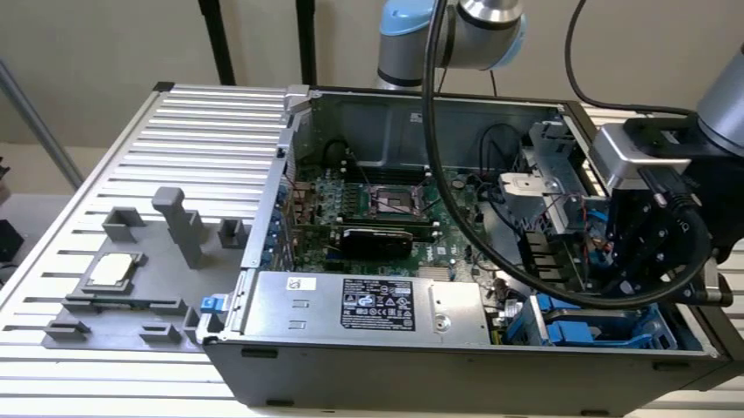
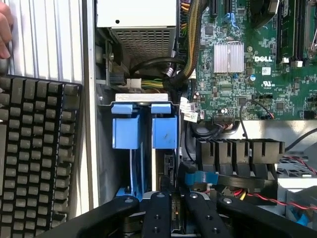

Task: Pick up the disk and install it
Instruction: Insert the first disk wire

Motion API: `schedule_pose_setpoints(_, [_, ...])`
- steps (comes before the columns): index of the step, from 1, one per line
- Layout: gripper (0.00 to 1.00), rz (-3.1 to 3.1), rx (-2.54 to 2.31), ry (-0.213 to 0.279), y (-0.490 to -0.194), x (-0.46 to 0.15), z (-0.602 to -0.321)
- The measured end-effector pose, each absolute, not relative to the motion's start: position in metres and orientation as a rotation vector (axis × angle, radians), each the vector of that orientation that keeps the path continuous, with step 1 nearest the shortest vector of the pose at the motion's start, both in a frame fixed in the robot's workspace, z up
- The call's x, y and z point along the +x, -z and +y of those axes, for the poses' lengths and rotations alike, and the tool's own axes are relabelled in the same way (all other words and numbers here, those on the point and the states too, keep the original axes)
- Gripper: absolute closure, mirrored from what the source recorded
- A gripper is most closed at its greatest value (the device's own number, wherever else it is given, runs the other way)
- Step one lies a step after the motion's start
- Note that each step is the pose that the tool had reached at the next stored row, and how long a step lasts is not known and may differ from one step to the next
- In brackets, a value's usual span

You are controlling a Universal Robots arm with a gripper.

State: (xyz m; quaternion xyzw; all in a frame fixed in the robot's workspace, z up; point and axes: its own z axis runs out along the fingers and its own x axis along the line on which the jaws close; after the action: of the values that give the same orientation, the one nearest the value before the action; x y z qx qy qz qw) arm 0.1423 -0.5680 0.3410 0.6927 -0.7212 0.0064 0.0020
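My black gripper (image 1: pixel 633 270) hangs low over the drive bay at the exterior view's right end of the open computer case (image 1: pixel 279 187). In the wrist view its fingers (image 2: pixel 158 213) stand close together with a thin grey edge between them, which looks like the disk (image 2: pixel 172 212) seen edge-on. Just ahead of the gripper (image 2: pixel 174 198) are two blue carrier tabs (image 2: pixel 126 130) in the bay. One sits in line with the narrow slot below the gripper. The rest of the disk is hidden by the fingers.
A silver power supply (image 1: pixel 361 305) with a black label lies along the case's near side. Thick black cables (image 1: pixel 465 226) loop across the motherboard (image 1: pixel 372 205). A grey fixture holding a small chip (image 1: pixel 111 270) is on the slatted table. A keyboard (image 2: pixel 34 153) and a person's hand (image 2: pixel 4 29) lie beside the case.
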Motion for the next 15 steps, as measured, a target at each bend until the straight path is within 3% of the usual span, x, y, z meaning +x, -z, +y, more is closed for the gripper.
schedule_pose_setpoints(15, [1.0, -2.262, 2.173, -0.026, -0.3365, 0.1442, -0.5678])
